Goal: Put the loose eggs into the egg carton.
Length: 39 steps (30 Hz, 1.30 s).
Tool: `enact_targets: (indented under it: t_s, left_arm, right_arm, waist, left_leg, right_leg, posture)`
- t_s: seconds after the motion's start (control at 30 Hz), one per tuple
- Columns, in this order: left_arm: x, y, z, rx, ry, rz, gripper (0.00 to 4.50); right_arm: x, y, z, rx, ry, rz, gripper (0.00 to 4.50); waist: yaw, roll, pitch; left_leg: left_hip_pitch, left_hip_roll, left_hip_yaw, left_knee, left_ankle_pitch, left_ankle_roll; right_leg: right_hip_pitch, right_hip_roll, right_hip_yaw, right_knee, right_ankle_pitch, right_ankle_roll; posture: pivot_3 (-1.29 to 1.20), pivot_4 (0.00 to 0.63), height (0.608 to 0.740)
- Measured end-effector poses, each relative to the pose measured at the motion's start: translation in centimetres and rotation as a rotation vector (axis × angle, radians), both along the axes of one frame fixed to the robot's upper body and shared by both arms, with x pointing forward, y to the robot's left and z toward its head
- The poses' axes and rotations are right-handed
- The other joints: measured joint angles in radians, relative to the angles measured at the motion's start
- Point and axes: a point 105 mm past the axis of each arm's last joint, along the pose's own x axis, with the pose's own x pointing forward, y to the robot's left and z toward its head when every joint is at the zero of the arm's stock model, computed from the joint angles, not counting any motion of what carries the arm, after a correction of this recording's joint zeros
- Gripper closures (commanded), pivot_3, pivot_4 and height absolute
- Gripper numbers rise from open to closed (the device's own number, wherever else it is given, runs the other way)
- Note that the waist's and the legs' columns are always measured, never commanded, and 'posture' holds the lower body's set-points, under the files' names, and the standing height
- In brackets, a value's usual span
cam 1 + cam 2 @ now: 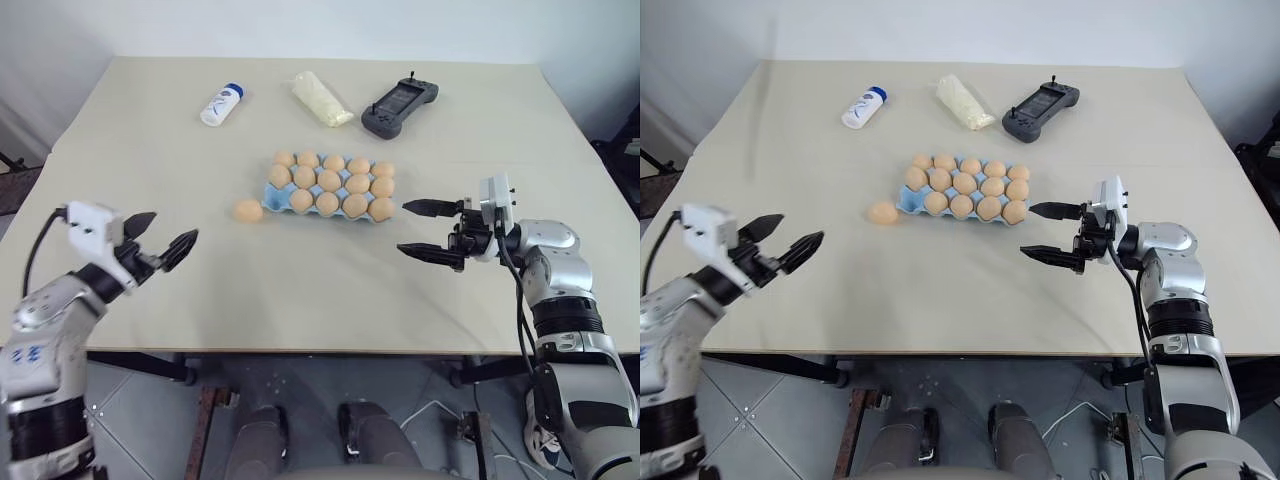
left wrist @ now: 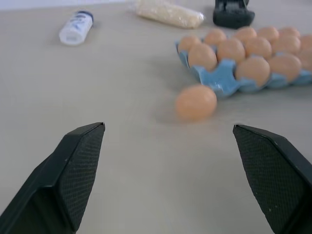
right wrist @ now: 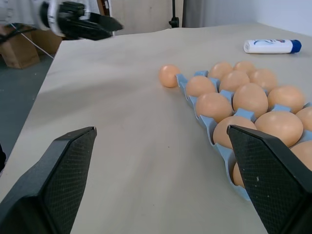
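One loose egg (image 1: 248,210), pale orange-tan, lies on the table just left of the light blue egg carton (image 1: 276,199), apart from it. The carton's cups hold several eggs in three rows. My left gripper (image 1: 162,240) hovers open over the table's left front, well short of the loose egg (image 2: 195,102), with nothing between its fingers. My right gripper (image 1: 432,230) stands open to the right of the carton (image 3: 214,136), pointing left toward it, and holds nothing.
Along the far side of the table lie a white bottle with a blue cap (image 1: 221,105), a white plastic-wrapped packet (image 1: 320,98) and a dark grey handheld controller (image 1: 399,105). The table's front edge (image 1: 320,352) runs well in front of both grippers.
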Motion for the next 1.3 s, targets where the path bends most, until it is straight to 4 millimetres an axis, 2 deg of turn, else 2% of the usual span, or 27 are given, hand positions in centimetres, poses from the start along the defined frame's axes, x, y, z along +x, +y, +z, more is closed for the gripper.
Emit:
enact_targets:
  t_s: [0.1,0.2,0.4,0.6,0.8,0.9,1.13,1.3]
  left_arm:
    - [1.5,-1.6,-0.5,0.009,0.024,-0.021,0.01]
    - [3.2,-2.7,-0.1,0.027,0.026,-0.029,0.01]
    - [6.3,-2.8,0.2,0.083,0.008,0.002,0.01]
    - [7.8,-4.6,-2.4,0.1,0.076,-0.068,0.01]
    - [8.8,-4.7,-3.1,0.113,0.099,-0.077,0.01]
    - [9.3,-5.0,-3.6,0.11,0.116,-0.082,0.59]
    - [9.5,-5.0,-4.5,0.111,0.14,-0.09,2.59]
    - [9.3,-4.8,-4.3,0.12,0.131,-0.094,2.92]
  right_arm:
    - [0.0,0.1,-0.1,0.0,0.002,-0.002,0.0]
    - [0.1,0.1,-0.1,0.001,0.003,-0.007,0.0]
    - [-0.1,0.0,-0.5,-0.001,0.007,-0.014,0.0]
    - [-0.2,0.2,-0.3,-0.004,-0.004,-0.012,0.0]
    - [-0.4,0.2,-0.4,-0.006,0.002,-0.016,0.0]
    - [-0.6,0.2,-0.6,-0.01,0.004,-0.015,0.0]
    - [-0.6,0.3,-0.6,-0.011,0.003,-0.022,0.0]
    - [-0.8,0.4,-0.6,-0.012,0.005,-0.024,0.0]
  waist:
    - [-0.008,0.0,0.0]
    - [-0.008,0.0,0.0]
    - [-0.007,0.0,0.0]
    - [-0.007,0.0,0.0]
    - [-0.006,0.0,0.0]
    - [-0.002,0.0,0.0]
    - [-0.001,0.0,0.0]
    - [0.003,0.0,0.0]
  left_leg:
    - [-0.001,0.0,0.001,0.0,0.0,0.0]
    - [-0.001,0.001,0.0,0.0,0.0,0.0]
    - [0.0,0.001,0.001,0.003,0.0,0.0]
    - [-0.001,0.001,0.001,0.003,0.0,-0.001]
    - [0.0,0.0,0.001,0.004,0.001,-0.001]
    - [-0.001,0.0,0.001,0.005,0.001,-0.001]
    - [0.0,0.001,0.001,0.004,0.001,-0.001]
    - [0.0,0.001,0.001,0.005,0.001,-0.001]
  right_leg:
    - [-0.001,0.001,0.0,0.0,0.0,0.0]
    - [-0.001,0.002,0.0,0.001,0.0,0.0]
    - [-0.001,0.002,0.0,0.003,0.0,0.0]
    - [-0.001,0.002,0.001,0.004,0.0,0.0]
    - [-0.001,0.002,0.001,0.005,0.0,0.0]
    - [-0.001,0.002,0.001,0.006,0.0,0.0]
    - [-0.002,0.002,0.001,0.006,0.0,0.0]
    - [-0.002,0.002,0.001,0.007,0.0,0.0]
  posture:
    - [0.0,0.15,0.74]
    - [0.0,0.15,0.74]
    - [0.0,0.15,0.74]
    - [0.0,0.15,0.74]
    - [0.0,0.15,0.74]
    - [0.0,0.15,0.74]
    - [0.0,0.15,0.74]
    - [0.0,0.15,0.74]
